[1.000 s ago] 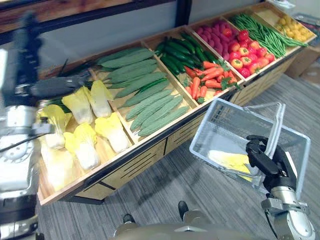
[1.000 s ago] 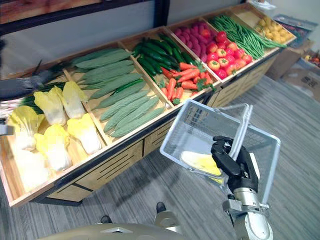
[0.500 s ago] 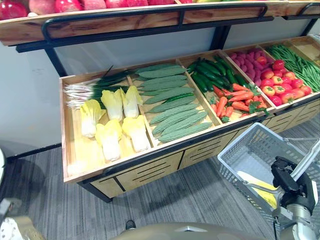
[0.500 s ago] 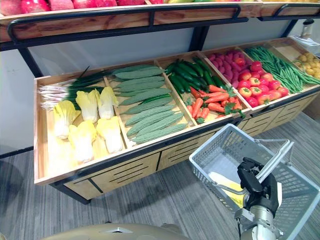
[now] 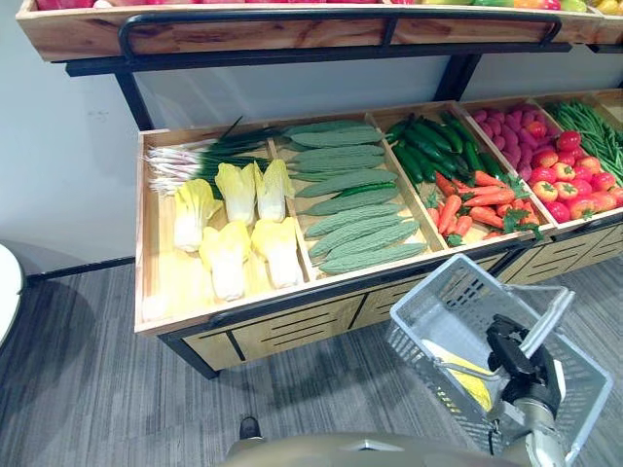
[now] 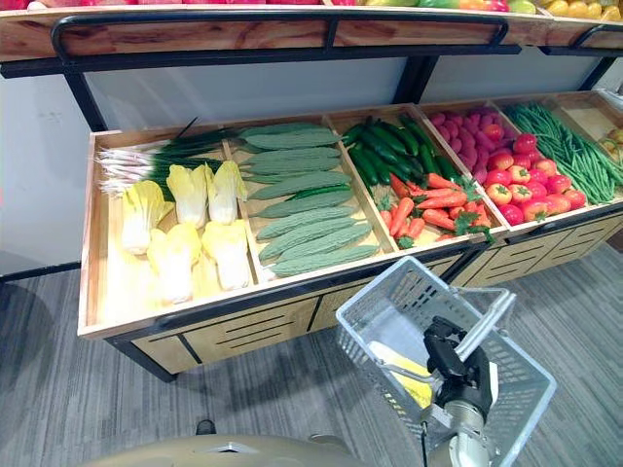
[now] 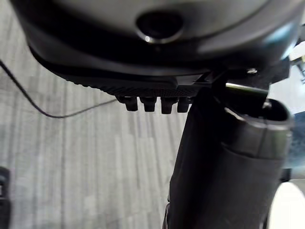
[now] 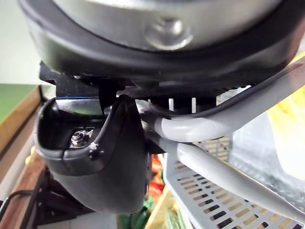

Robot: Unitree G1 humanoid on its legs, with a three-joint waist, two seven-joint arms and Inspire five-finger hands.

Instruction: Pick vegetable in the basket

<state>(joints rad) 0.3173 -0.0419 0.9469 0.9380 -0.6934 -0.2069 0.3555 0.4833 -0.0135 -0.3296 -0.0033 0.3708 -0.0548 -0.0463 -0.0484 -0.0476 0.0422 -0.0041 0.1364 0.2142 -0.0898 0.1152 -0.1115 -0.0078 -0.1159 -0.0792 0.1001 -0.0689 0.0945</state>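
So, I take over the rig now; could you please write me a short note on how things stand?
Right hand: shut on the handles of the grey mesh basket, held in front of the wooden produce shelf.
Left hand: open, empty, hanging over the grey floor.
Done: one pale yellow cabbage lies in the basket.
Left: further vegetables, if wanted; more such cabbages lie in the shelf's leftmost compartment.

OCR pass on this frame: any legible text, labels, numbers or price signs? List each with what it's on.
None readable in any view.
basket: plain grey mesh, no label or tag.
wooden stand: bare slotted front panels, no price tags or signs.
right hand, curled round the basket handles: no legible marking.
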